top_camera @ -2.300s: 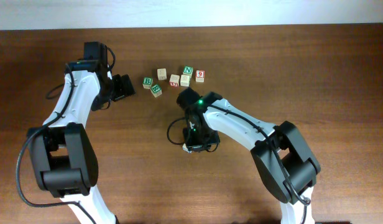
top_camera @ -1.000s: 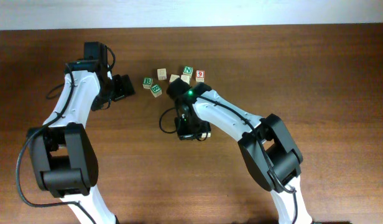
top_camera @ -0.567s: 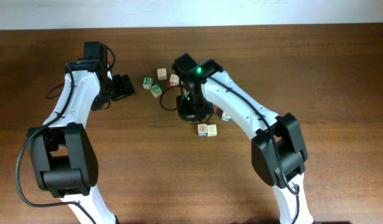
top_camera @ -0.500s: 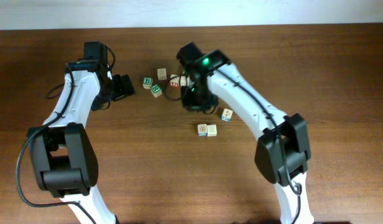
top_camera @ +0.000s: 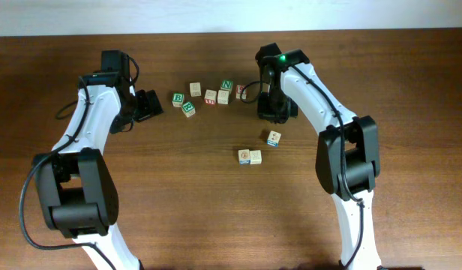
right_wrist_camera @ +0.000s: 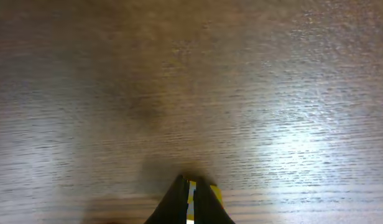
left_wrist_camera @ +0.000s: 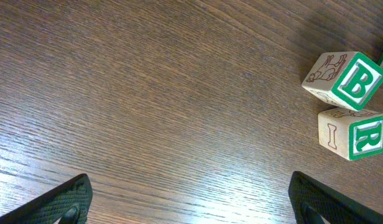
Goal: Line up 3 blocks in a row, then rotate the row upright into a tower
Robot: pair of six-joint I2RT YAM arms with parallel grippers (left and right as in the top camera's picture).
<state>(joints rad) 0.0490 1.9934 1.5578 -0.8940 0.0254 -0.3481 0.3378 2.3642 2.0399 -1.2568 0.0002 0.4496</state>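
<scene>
Wooden table (top_camera: 411,187), three blocks (top_camera: 274,138) near closed right gripper (right_wrist_camera: 190,198)

At one table (top_camera: 411,67) stand two arms, the left arm (top_camera: 87,127) and the right arm (top_camera: 313,90), with one gripper apiece: left gripper (top_camera: 151,103), right gripper (right_wrist_camera: 189,198). The overhead view shows ten cubes in all. Three bear green letters: the B cube (top_camera: 178,97), the R cube (top_camera: 188,109) and the N cube (top_camera: 227,85). One, the red-marked cube (top_camera: 240,90), sits half hidden by the right arm. Three pale cubes (top_camera: 195,89) (top_camera: 210,96) (top_camera: 223,97) lie among those, making seven in the far group. Three loose blocks (top_camera: 274,138) (top_camera: 245,156) (top_camera: 256,156) lie apart from it, two touching and one alone. The left wrist view holds two whole cubes, B and R, plus a green sliver at the frame's edge.
</scene>
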